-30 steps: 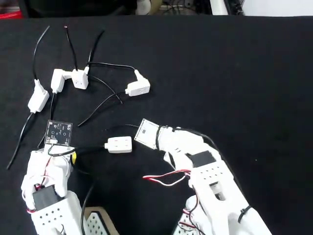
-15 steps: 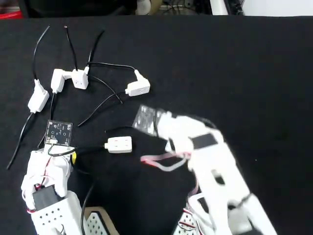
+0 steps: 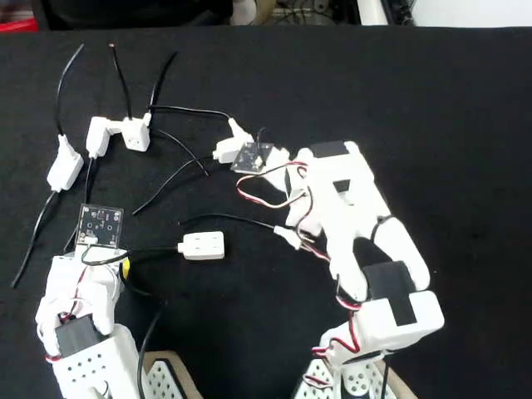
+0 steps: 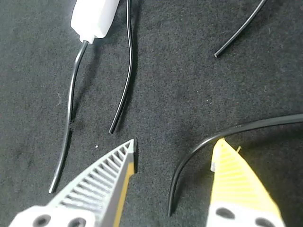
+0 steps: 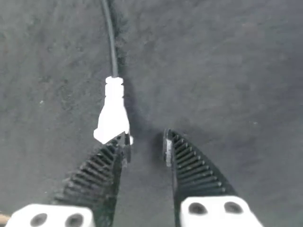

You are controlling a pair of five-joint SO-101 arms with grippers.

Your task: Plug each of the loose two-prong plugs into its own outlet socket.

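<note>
Right gripper (image 5: 144,139) open, empty; plug (image 5: 112,122) just ahead, touching one fingertip, long axis along fingers.

— What covers the desk (image 3: 432,108)?

— Black cloth, edge to edge.

— And on it?

— A white plug (image 5: 112,120) lies at the tip of one of the right arm's fingers (image 5: 102,175), its cord running straight away from them. An outlet socket (image 3: 203,245) lies near the left arm's fingers (image 4: 106,175), off to their side. Ahead of those: an outlet socket with a plug in it and loose black wires (image 4: 124,71) (one curls between the fingertips). Beyond, a plug-and-socket pair (image 3: 116,133), touching.
</note>
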